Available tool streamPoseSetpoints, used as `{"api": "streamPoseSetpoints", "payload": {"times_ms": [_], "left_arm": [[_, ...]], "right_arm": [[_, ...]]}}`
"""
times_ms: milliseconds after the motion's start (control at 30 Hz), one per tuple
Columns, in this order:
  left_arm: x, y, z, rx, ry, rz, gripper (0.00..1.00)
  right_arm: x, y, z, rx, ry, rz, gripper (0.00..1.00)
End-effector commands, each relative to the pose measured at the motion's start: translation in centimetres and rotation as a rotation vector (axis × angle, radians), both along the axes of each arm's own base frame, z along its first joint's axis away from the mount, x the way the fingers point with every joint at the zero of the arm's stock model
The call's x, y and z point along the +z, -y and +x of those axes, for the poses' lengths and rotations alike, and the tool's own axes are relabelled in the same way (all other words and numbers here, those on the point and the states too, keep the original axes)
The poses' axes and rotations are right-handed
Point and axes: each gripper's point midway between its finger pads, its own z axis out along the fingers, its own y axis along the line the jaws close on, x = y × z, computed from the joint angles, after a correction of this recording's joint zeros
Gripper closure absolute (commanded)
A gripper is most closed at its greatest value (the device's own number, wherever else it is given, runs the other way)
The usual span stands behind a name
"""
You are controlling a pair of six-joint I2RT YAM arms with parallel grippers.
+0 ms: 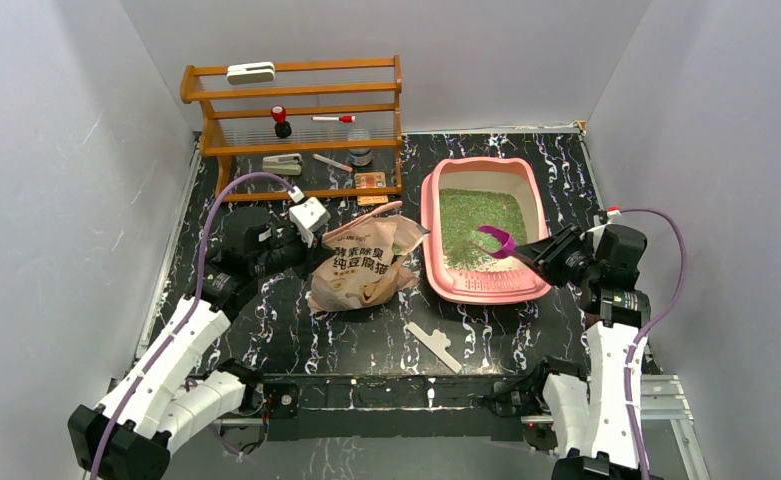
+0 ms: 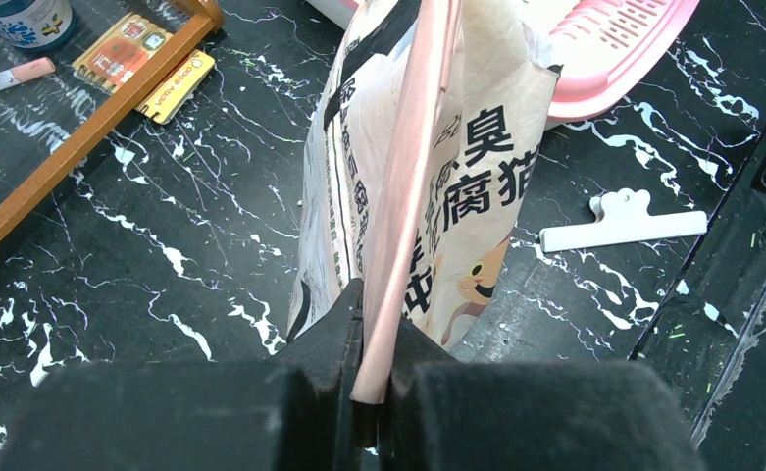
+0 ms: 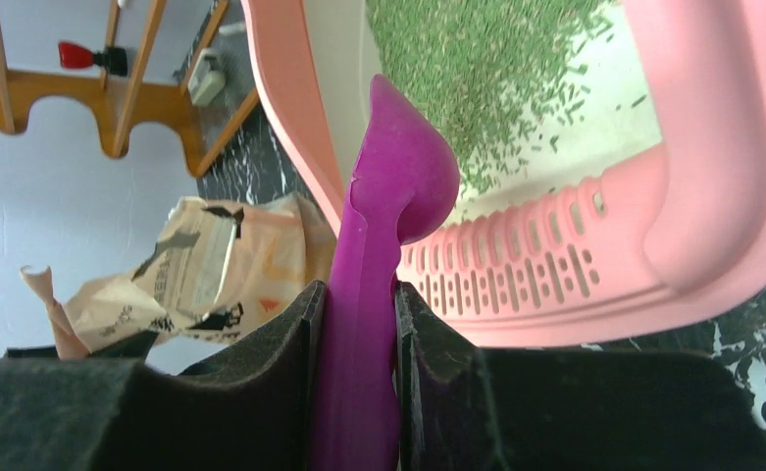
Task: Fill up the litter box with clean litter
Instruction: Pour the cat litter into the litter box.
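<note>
We found the large pink rectangular plastic litter box sitting at the right of the black, white-veined table. The clean litter, fine green granules, was spread as a grainy layer over most of the box's pale floor and thinned toward the near slotted ledge. The right gripper was pinching the handle of a purple plastic scoop between its two pads. The scoop's bowl reached over the box's right rim above the granules; whether it touched them we could not tell from either view. The left gripper was pressed together on the pink top strip of a beige paper bag printed with a cat and black characters, which sat crumpled just left of the box. A white plastic clip lay on the table nearer the arms, and a wooden shelf rack stood at the far left.
</note>
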Motion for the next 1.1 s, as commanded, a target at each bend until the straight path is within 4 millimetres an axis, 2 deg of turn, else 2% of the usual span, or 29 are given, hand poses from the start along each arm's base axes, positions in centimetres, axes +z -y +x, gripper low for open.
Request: {"api": "streamPoseSetpoints", "payload": {"times_ms": [0, 100, 267, 900, 1067], "left_arm": [[4.9, 1.1, -0.2, -0.063, 0.167, -0.098, 1.00], [4.9, 1.0, -0.4, -0.064, 0.168, -0.101, 1.00], [4.9, 0.8, -0.7, -0.058, 0.173, -0.099, 1.00], [4.7, 1.0, -0.3, -0.064, 0.176, -0.097, 1.00], [4.6, 1.1, -0.2, -0.069, 0.173, -0.095, 1.00]], "right_arm": [[0.3, -1.7, -1.7, 0.116, -0.019, 0.030, 1.00], [-0.3, -1.6, -2.0, 0.129, -0.040, 0.012, 1.00], [-0.3, -0.3, -1.4, 0.083, -0.037, -0.065, 1.00], [2.7, 4.5, -0.4, -0.025, -0.046, -0.356, 1.00], [3.3, 5.2, -0.2, -0.002, -0.069, -0.412, 1.00]]}}
